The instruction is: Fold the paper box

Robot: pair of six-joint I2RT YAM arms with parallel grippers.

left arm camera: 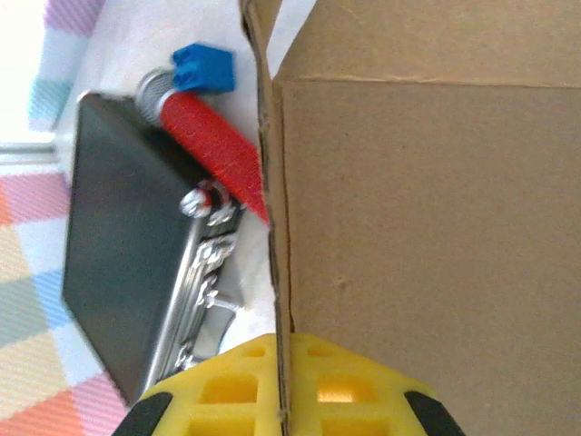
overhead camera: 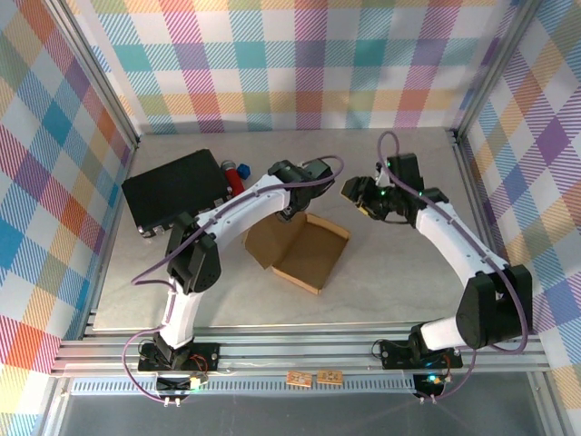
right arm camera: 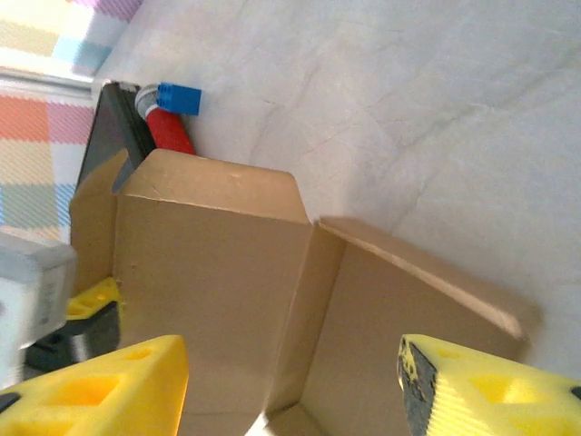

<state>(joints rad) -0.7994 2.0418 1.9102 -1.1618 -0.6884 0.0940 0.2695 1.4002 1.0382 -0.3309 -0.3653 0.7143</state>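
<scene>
The paper box [overhead camera: 304,250], partly erected, lies on the worktop [overhead camera: 399,282] just right of the black case [overhead camera: 177,191]. The left tool [left arm camera: 283,395] is clamped on one raised wall of the box, and the right tool [right arm camera: 290,381] hangs over the box with jaws apart. Wall-raising appears to be in hand, and the right tool probably must fold a remaining flap next. The pale worktop stands inside plaid-patterned walls [overhead camera: 300,64].

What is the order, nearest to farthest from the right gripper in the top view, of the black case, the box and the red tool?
1. box: at the table's centre, just down and left of the right gripper.
2. red tool: farther left, beside the case's right edge.
3. black case: at the far left of the table.
</scene>
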